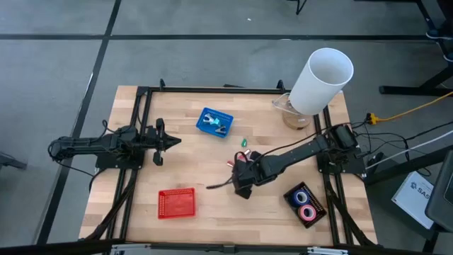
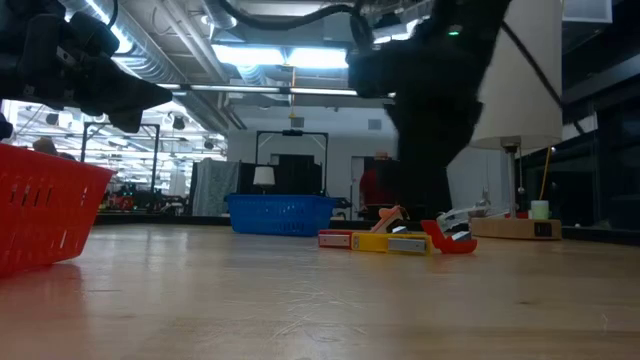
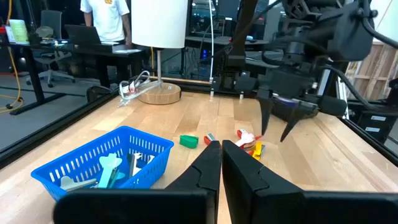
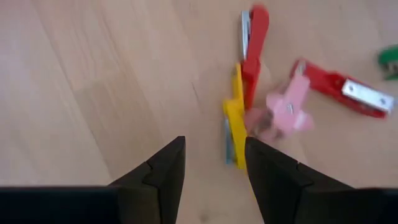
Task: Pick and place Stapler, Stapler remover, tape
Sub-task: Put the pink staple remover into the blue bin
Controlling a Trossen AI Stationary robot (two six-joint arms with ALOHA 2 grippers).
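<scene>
A yellow stapler (image 4: 235, 127) and a red stapler (image 4: 254, 46) lie end to end on the wooden table, with a small pink piece (image 4: 283, 112) and a second red stapler (image 4: 345, 92) beside them. The group also shows in the low view (image 2: 388, 241). My right gripper (image 4: 214, 168) hangs open just above the table beside the yellow stapler, touching nothing; in the high view it is at the table's middle (image 1: 241, 184). Blue and pink tape rolls (image 1: 304, 204) lie in a black tray. My left gripper (image 1: 161, 139) waits shut at the table's left. I cannot pick out the stapler remover.
A blue basket (image 1: 214, 122) with light-blue and grey pieces stands at the far middle, a red basket (image 1: 176, 203) at the near left. A small green item (image 1: 243, 142) lies near the staplers. A lamp with a white shade (image 1: 322, 79) stands at the far right corner.
</scene>
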